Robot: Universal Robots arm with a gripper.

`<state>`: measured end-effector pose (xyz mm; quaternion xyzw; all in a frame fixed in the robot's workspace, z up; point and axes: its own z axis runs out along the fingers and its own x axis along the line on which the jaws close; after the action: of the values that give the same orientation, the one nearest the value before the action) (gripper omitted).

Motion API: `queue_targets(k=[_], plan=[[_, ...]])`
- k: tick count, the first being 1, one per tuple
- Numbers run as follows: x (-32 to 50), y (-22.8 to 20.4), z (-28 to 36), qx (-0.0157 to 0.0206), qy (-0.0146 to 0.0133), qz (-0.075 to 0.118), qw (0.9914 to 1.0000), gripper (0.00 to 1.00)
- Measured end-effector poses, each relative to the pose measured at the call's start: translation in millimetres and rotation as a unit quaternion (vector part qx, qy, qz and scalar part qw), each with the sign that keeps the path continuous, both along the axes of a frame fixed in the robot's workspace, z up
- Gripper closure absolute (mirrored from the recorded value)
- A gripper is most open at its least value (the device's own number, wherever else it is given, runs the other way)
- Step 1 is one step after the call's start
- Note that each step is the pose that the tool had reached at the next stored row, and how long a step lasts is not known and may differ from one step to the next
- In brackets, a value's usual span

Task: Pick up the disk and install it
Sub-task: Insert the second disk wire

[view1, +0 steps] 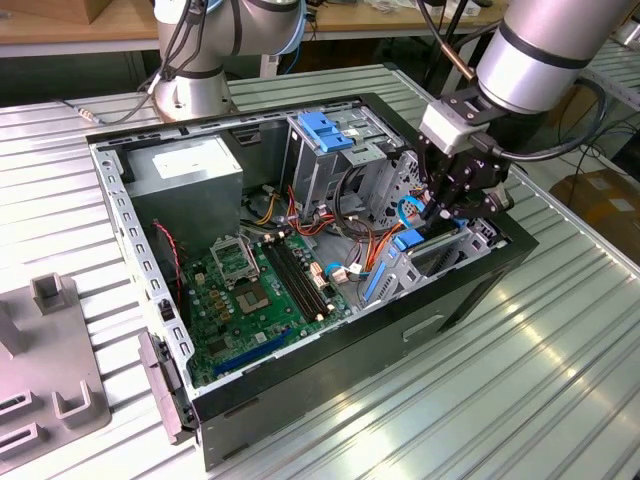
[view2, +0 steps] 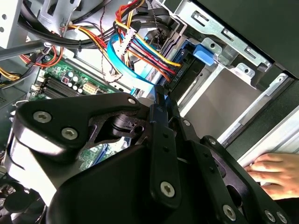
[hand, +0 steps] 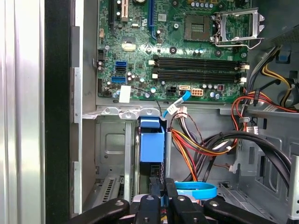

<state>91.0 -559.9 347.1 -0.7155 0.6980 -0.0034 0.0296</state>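
Down inside the computer case (view1: 300, 375), the end effector (hand: 160, 198) grips the disk (hand: 152, 142), standing on edge in its metal bay (hand: 112, 140).

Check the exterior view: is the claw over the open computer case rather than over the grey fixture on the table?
Yes, the claw hangs above the open computer case, well apart from the grey fixture.

A ribbed metal table (view1: 480, 390) is reflecting bright overhead light. A wooden workbench (view1: 70, 25) is standing behind it, and cardboard boxes (view1: 600, 195) are sitting at the exterior view's right.
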Motion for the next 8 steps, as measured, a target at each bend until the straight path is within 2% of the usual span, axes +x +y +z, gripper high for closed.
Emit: queue_targets(k=[8], plan=[[0.3, -0.1, -1.8, 0.0000, 0.0000, 0.000, 1.00000, 0.84]])
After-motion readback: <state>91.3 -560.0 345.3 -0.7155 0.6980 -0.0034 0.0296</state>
